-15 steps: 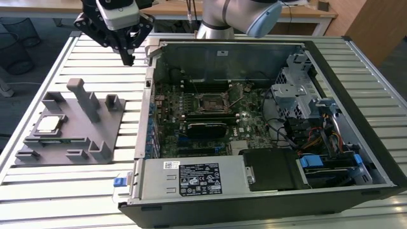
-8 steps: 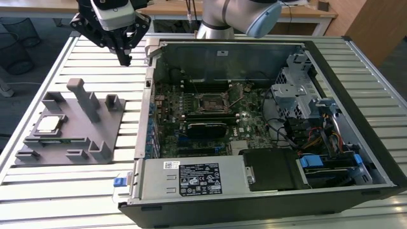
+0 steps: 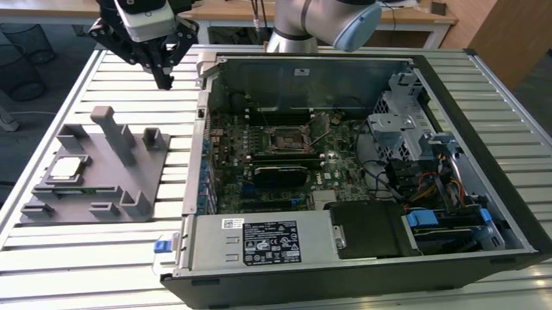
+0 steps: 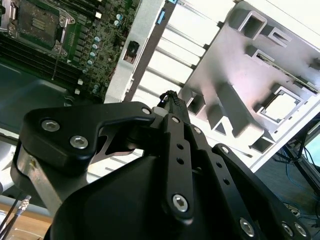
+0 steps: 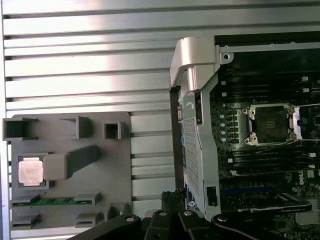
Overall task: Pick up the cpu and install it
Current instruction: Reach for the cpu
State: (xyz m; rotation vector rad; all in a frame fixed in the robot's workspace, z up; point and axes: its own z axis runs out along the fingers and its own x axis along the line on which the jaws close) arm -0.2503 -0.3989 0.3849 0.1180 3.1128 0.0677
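all three views look down at the tray (image 3: 102, 186).

A slatted metal table (image 3: 86, 258) — grey fixture tray (image 3: 155, 174) at left, open computer case (image 3: 362, 281) filling centre and right.

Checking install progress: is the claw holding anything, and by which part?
Nothing is held. The claw hangs shut and empty above the table, and the cpu lies in the grey fixture tray.
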